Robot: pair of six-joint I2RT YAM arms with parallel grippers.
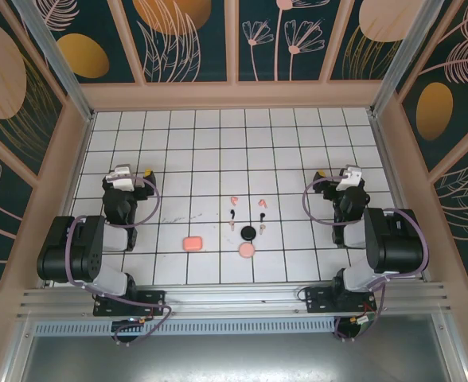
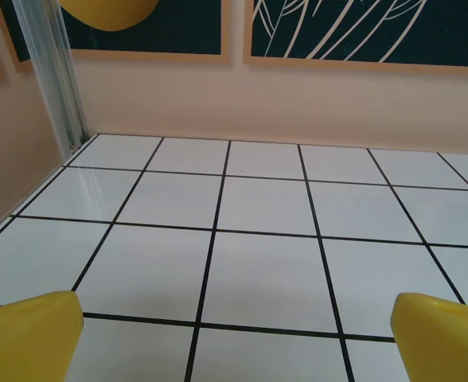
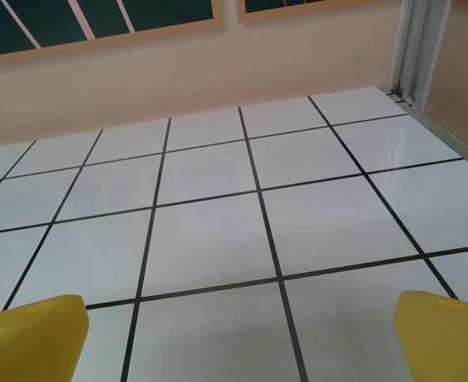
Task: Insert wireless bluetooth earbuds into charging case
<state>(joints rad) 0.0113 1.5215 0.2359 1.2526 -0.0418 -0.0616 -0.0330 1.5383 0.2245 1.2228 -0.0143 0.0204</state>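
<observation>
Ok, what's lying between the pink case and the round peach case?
Nothing; the top view shows bare tile between the pink case and the round peach case.

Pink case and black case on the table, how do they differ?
The pink case is a rounded oblong; the black case is round. The pink case lies alone to the left; the black case sits near the earbuds. Both rest on the tiled table.

Tiny earbuds (image 1: 234, 199) lie loose mid-table; black case (image 1: 248, 232), peach case (image 1: 248, 250) and pink case (image 1: 191, 243) sit toward the near edge.
</observation>
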